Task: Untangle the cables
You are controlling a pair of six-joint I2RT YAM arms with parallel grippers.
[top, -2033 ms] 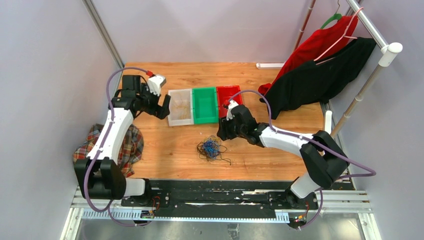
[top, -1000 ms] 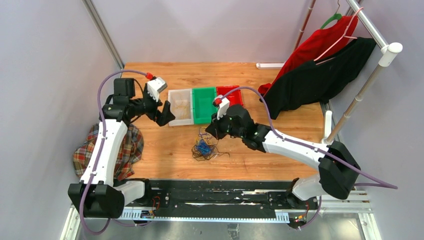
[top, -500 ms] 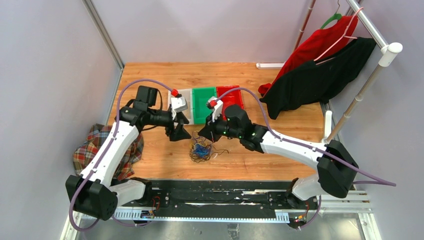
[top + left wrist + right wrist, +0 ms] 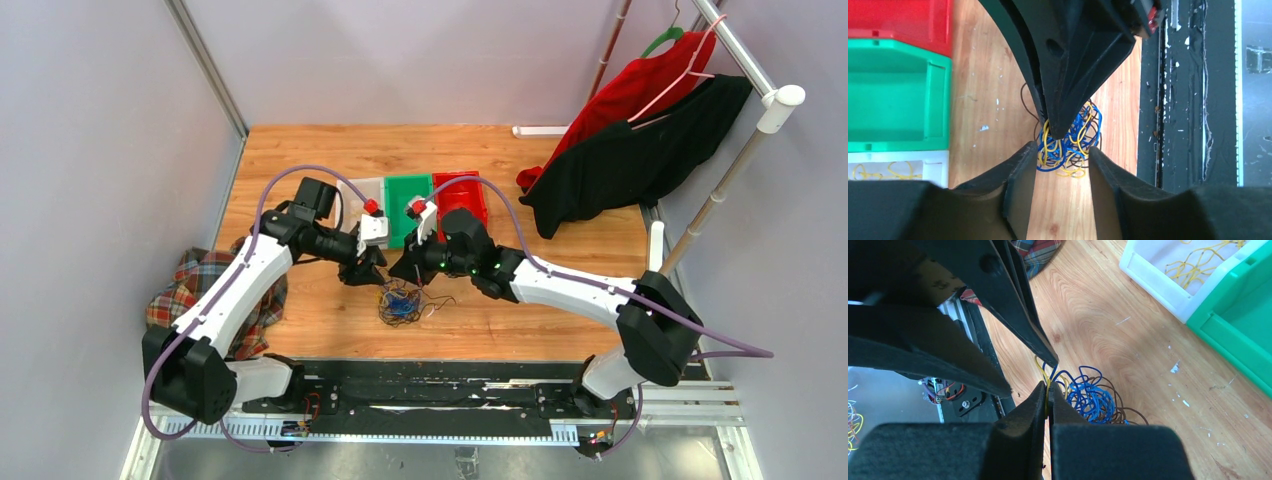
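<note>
As the scene stood at inspection, the cables [image 4: 402, 303] lay in one loose knot of blue, yellow and dark strands on the tabletop [image 4: 320, 305], close to the middle of its near edge. Directly over the knot, the right gripper [image 4: 1048, 390] was fully closed, pinching a yellow strand that ran down into the heap. The left gripper [image 4: 1061, 150] faced it with jaws partly apart, straddling the top of the knot with the right gripper's tip between them. It had hold of nothing that could be seen. Beyond, toward the middle of the tabletop, a white bin [image 4: 1158, 282] holding yellow strands, a green bin [image 4: 898, 46] and a red bin [image 4: 898, 17] stood side by side.

Risks, as judged:
- **Collision:** the grippers were very close, so a closing left jaw could strike the right fingertips.
- **Tightening:** if the left gripper took several strands at once, pulling apart could tighten the knot or drag the whole bundle.
- **Slipping:** the thin strand could slip from the right pinch.
</note>
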